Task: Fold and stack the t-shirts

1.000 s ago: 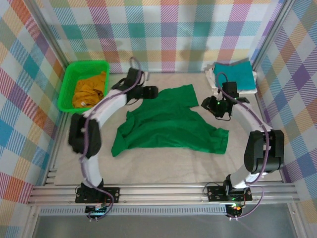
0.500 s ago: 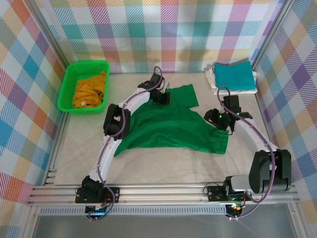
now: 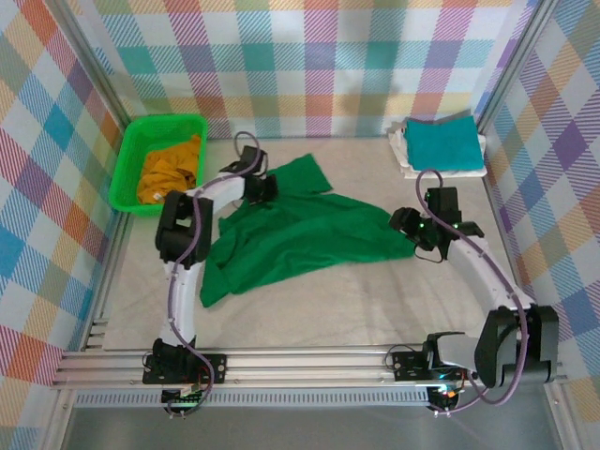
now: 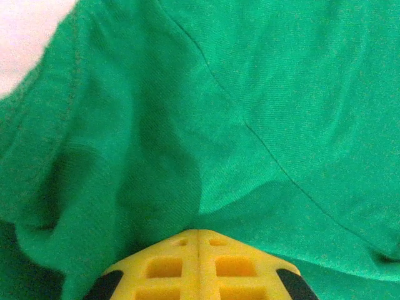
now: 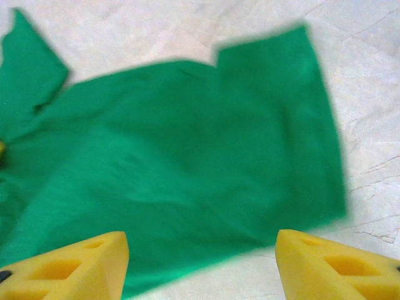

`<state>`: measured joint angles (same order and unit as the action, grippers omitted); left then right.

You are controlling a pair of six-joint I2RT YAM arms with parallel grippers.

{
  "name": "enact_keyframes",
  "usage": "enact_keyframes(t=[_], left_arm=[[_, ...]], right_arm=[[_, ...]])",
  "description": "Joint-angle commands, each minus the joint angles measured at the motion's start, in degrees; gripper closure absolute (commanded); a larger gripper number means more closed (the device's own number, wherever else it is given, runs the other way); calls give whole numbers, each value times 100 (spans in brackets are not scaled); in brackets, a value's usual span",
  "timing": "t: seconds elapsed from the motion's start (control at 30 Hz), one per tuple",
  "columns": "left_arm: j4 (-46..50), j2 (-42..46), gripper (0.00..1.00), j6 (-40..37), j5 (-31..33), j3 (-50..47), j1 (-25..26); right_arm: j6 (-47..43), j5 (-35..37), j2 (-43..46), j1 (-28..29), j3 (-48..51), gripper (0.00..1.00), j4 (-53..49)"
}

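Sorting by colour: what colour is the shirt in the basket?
Mustard yellow; the shirt shows best in the top external view.

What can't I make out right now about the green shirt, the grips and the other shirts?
- Left wrist view: the green t-shirt lies under the shut left gripper; how much is pinched is hidden.
- Right wrist view: motion blur smears the shirt's edges ahead of the open right gripper.
- Top view: the teal t-shirt covers most of the white t-shirt; the mustard t-shirt is bunched in the basket, its shape unreadable.
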<state>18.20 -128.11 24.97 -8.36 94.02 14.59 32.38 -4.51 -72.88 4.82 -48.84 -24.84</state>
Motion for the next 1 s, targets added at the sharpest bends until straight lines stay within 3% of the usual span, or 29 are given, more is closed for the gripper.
enact_keyframes(t=[0.0,0.13,0.33,0.57,0.73,0.9,0.97], left_arm=[[32,286,100,359,701,-576,-287],[259,301,100,107,286,-549,-226],[132,764,100,90,688,-1117,-157],[399,893,100,35,1260,-1136,-176],[542,928,100,203,1635,-1139,-314],[522,840,100,136,1504,-932,-325],[445,926,95,156,1522,-965,-325]], right_arm=[[-355,-108,-680,-42,-482,36,-206],[-494,-434,-1649,-63,-1186,35,-204],[-572,-358,-2915,-135,-2351,33,-201],[-596,-271,-4378,-236,-3894,33,-750],[-535,-258,-5029,-231,-4418,34,-775],[-526,-677,-5503,-210,-4784,51,-735],[-514,-802,-5546,-218,-4788,65,-669]])
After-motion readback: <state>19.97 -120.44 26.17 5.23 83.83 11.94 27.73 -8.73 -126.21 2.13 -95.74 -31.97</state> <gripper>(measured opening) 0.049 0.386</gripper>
